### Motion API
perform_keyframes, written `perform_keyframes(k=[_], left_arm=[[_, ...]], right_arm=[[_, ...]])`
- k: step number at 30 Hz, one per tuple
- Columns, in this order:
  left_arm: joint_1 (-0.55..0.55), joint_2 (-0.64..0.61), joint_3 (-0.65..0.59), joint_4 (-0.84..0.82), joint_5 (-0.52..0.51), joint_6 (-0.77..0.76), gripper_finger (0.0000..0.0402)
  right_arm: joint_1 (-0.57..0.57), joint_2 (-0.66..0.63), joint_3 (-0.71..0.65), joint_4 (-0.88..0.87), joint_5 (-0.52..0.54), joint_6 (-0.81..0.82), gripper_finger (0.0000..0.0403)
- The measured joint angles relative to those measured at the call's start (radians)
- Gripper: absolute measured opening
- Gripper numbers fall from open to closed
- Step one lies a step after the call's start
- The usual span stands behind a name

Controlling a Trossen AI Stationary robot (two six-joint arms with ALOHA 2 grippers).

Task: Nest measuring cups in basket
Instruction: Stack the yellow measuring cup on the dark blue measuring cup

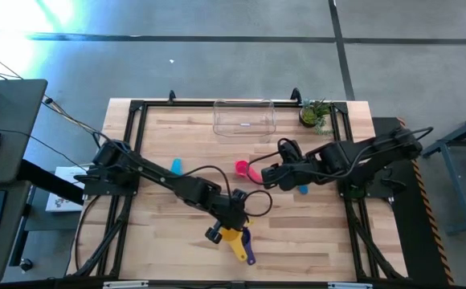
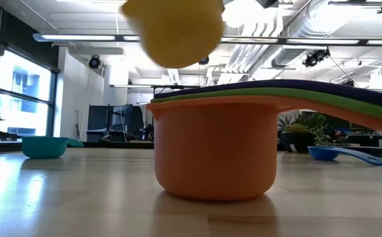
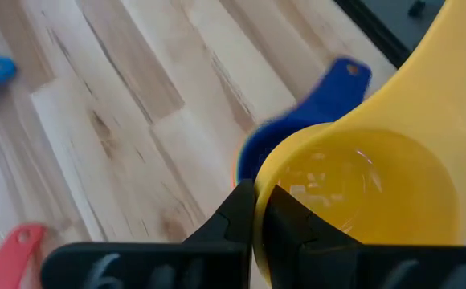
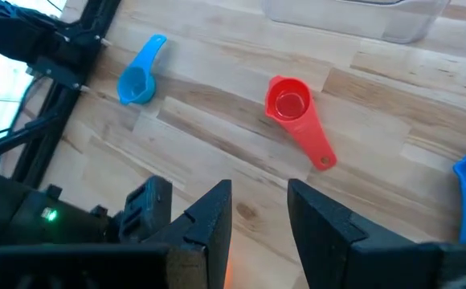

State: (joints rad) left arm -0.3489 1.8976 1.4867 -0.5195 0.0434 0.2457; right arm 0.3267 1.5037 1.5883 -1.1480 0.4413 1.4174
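My left gripper is shut on a yellow measuring cup, which hangs above a stack of nested cups: an orange cup standing on its base, with green and purple handles on top. In the high view the purple handle sticks out toward the near edge. My right gripper is open over bare wood, near a red-pink cup lying on the table. A light blue cup, a blue cup and the clear basket at the far edge are untouched. My left gripper holds the yellow cup by its bowl wall at the rim, one finger outside and one finger inside. The fingers come from above, slanting down. The cup is lifted clear, above the stack, as the low view shows.
A small potted plant stands at the far right corner beside the basket. A teal cup and a blue cup lie left and right of the stack in the low view. Open wood lies between the red-pink cup and the stack.
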Motion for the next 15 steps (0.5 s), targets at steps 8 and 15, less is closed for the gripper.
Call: perform_keyframes(k=[8,15], left_arm=[[0.000,0.009,0.000,0.027,0.009,0.039,0.0005],[0.003,0.035,0.002,0.070,0.014,0.063,0.0005]], right_arm=[[0.000,0.035,0.000,-0.003,-0.009,0.000,0.0114],[-0.008,0.033,0.000,0.008,0.026,0.000,0.0114]])
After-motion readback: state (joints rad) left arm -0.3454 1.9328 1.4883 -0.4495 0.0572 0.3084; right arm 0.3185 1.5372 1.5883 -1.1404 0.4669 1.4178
